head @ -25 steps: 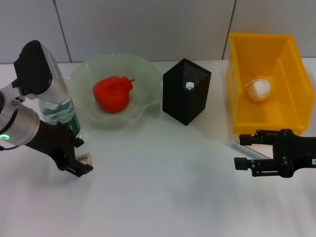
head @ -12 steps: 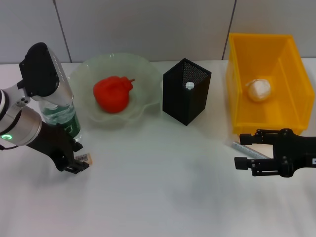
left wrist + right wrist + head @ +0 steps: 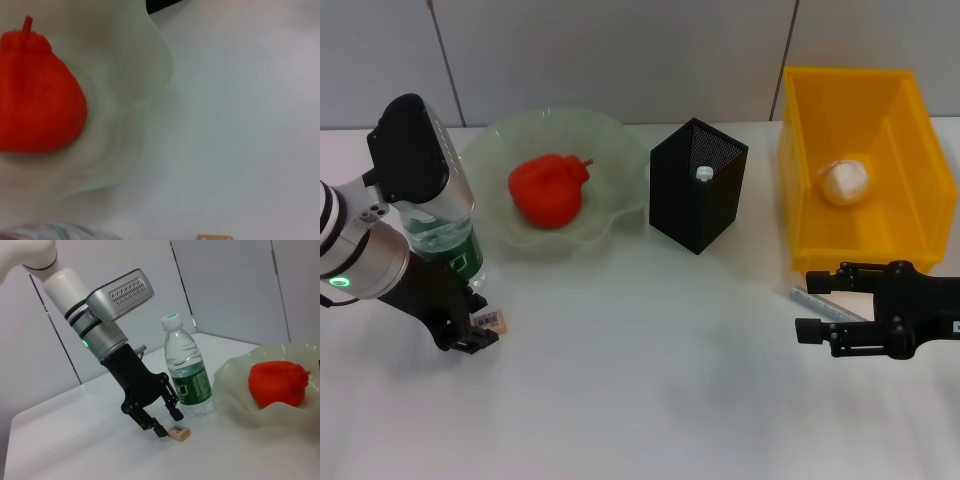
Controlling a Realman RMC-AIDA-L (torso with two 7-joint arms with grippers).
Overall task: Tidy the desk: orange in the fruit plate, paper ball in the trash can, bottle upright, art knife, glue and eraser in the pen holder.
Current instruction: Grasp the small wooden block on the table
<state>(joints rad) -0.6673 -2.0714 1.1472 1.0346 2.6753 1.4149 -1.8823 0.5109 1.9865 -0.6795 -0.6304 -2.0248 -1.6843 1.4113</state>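
Left gripper (image 3: 470, 332) hovers low over the desk (image 3: 640, 400) at the near left, its black fingers (image 3: 176, 413) spread apart and pointing down. A small tan eraser (image 3: 490, 322) lies on the desk just beside its fingertips; whether they touch it cannot be told. Right gripper (image 3: 805, 305) rests at the near right, well above the tabletop, its two fingers parted and holding nothing. A thin grey rod (image 3: 825, 305) lies on the desk below it, partly hidden by the fingers.

Just behind the left gripper, the bottle (image 3: 187, 375) stands upright, white cap on top, close to the near-left edge of the fruit plate (image 3: 610, 140). The orange (image 3: 548, 188) sits inside that pale-green dish, a little left of its middle. To the right of the plate stands the pen holder (image 3: 698, 195), a black mesh cup with a small white tip showing at its mouth. Farther right, the yellow trash can (image 3: 910, 170) holds the paper ball (image 3: 844, 182) on its floor, toward the far end.
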